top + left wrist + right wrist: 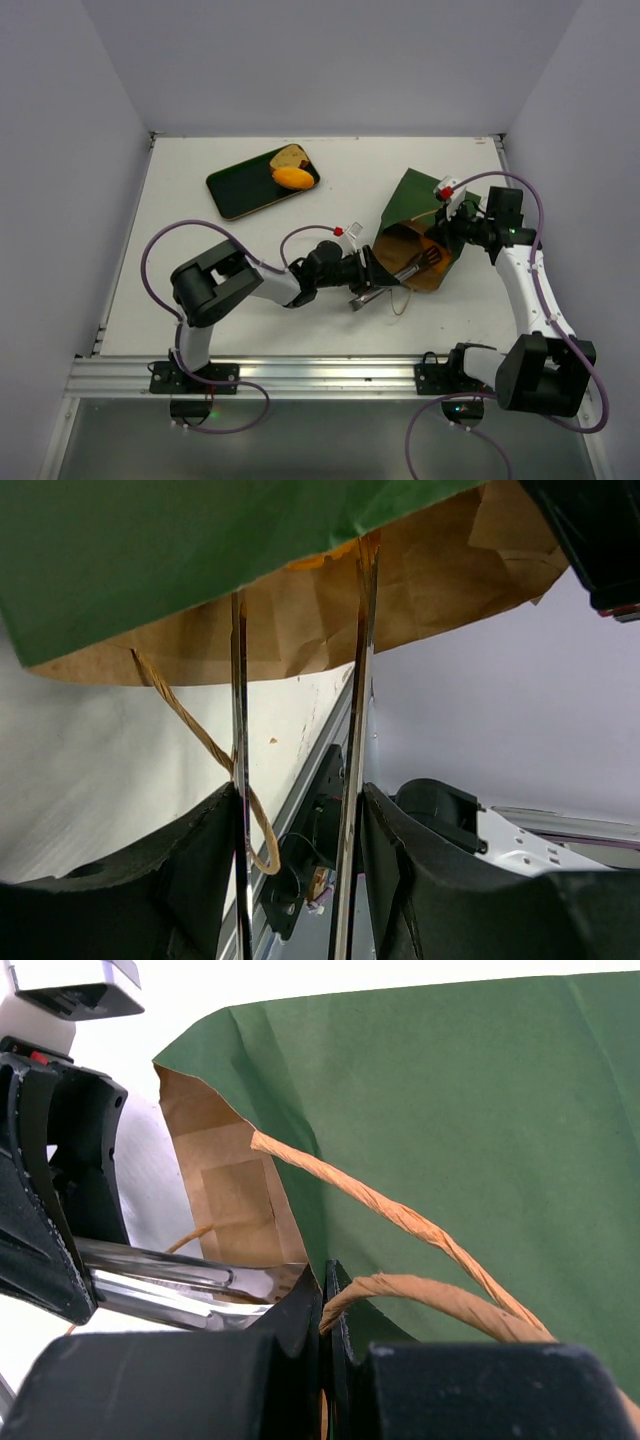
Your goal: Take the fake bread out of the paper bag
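The paper bag (415, 195), dark green outside and brown inside, lies on its side with its mouth toward the left arm. My left gripper (365, 272) is around metal tongs (400, 272), whose tips reach into the bag's mouth. In the left wrist view the two tong arms (239, 730) run up under the bag (150, 550), and a sliver of orange (325, 555) shows between them. My right gripper (325, 1295) is shut on the bag's rim and string handle (400, 1215). An orange roll (292, 178) and a tan slice (291, 155) lie outside the bag.
The two bread pieces rest on a dark green flat tray (235, 190) at the back left of the table. The bag's other string handle (200, 735) hangs loose by the tongs. The metal rail of the table's near edge (300, 375) lies close to the left arm.
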You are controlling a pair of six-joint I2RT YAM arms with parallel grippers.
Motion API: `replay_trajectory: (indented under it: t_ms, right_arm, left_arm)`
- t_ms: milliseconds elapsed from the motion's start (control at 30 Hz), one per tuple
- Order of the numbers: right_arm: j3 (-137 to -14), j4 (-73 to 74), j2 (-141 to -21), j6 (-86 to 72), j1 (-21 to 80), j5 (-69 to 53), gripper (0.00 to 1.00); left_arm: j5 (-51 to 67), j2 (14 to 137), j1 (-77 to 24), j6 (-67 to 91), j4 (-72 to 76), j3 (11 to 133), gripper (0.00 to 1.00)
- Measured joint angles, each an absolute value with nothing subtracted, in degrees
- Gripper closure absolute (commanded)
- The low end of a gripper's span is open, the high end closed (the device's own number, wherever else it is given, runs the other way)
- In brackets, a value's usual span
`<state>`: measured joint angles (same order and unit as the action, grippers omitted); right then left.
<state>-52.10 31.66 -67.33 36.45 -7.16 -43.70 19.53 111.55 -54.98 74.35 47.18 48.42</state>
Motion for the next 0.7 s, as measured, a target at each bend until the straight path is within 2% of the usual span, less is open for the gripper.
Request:
replay_trajectory:
  t_ms: [700]
  right_arm:
    - [-52.03, 31.66, -67.33, 36.45, -7.16, -44.56, 1.00]
  left_arm:
    - [20.80, 112.79, -53.45, 76.12, 47.88, 49.54, 0.45]
